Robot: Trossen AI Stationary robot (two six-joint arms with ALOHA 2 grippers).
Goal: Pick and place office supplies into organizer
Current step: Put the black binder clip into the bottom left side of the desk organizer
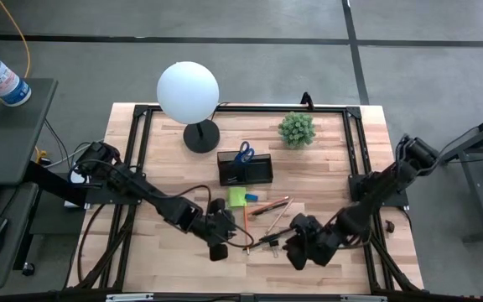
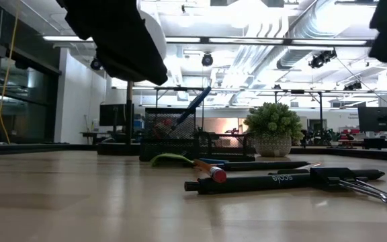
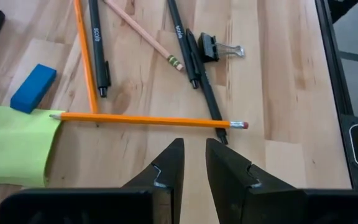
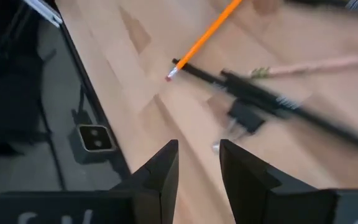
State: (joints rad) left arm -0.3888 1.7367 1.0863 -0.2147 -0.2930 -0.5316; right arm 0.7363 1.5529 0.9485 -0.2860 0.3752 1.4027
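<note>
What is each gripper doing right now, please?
Left gripper: open, narrow gap, empty, above the orange pencil.
Right gripper: open, empty, near the black binder clip.

Table point(image 1: 325, 180) light wood, smooth; binder clip point(image 3: 209, 46) black, wire handles metal.

Two orange pencils point(image 3: 148, 119), one wooden pencil point(image 3: 143, 36), three black pens point(image 3: 96, 43), one binder clip point(image 3: 216, 48), one blue eraser point(image 3: 33, 87), one green sticky-note pad point(image 3: 11, 146), one pair of blue-handled scissors point(image 1: 243, 153), one organizer point(image 1: 246, 168), one potted plant point(image 1: 296, 129), one globe lamp point(image 1: 189, 92)
</note>
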